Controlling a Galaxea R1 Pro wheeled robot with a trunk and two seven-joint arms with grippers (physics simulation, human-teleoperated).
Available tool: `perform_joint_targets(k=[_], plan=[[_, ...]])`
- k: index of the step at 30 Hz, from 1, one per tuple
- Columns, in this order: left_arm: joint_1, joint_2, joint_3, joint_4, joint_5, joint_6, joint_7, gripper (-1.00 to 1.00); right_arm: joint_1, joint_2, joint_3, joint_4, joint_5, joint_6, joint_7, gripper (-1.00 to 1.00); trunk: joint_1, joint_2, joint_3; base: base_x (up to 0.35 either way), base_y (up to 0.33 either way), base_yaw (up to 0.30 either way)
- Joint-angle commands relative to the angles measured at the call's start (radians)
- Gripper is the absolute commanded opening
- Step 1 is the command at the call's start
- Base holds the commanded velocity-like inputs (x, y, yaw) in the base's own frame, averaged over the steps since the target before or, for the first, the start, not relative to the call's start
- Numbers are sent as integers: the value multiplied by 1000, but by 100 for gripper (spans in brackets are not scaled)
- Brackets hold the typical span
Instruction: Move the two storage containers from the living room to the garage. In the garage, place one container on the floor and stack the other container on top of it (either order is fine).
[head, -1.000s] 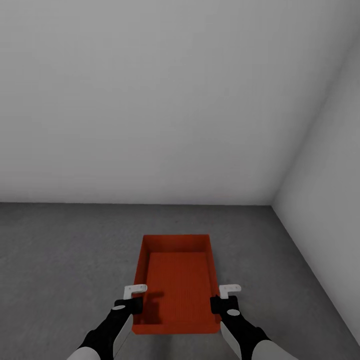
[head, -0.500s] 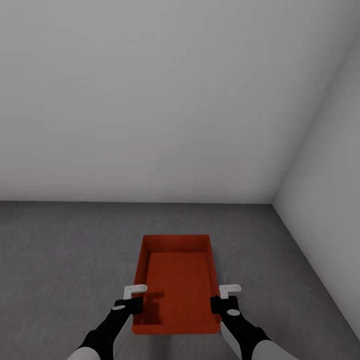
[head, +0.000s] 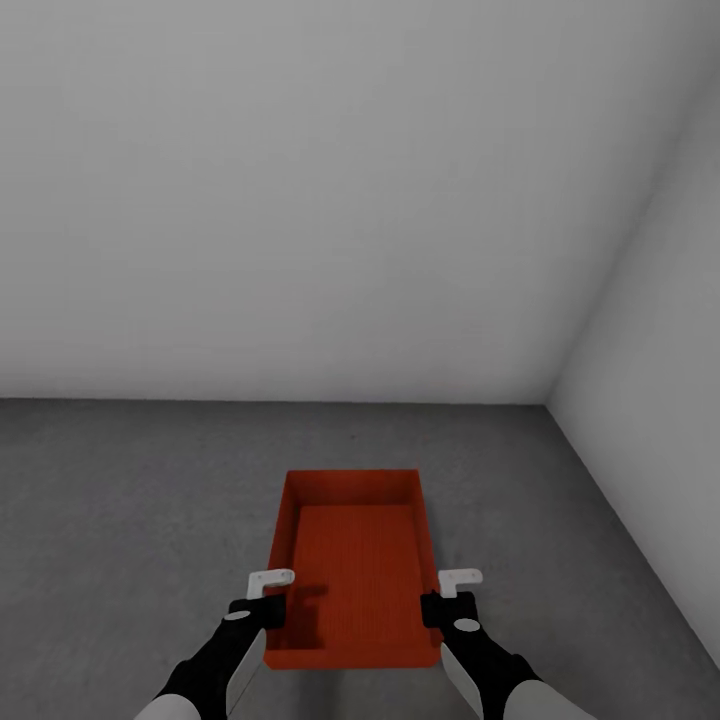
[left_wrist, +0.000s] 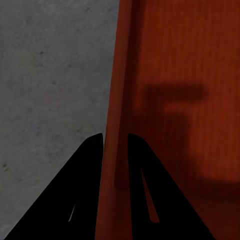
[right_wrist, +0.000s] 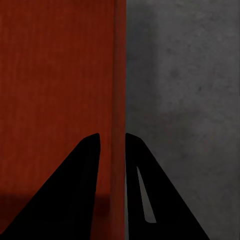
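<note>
No legible text, labels, brands, numbers or signs anywhere in the views.
</note>
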Motion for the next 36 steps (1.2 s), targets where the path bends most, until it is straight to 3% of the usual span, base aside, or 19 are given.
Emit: perform_joint_targets(k=[1, 36], plan=[[0, 0, 18, -2, 68, 8, 5, -100, -1, 0, -32, -3, 7, -22, -11, -100, 4, -8, -4, 0, 0, 0], [1, 0, 18, -3, 68, 8, 6, -100, -1, 0, -32, -3, 6, -30, -12, -100, 138, -253, -114, 0, 0, 0]])
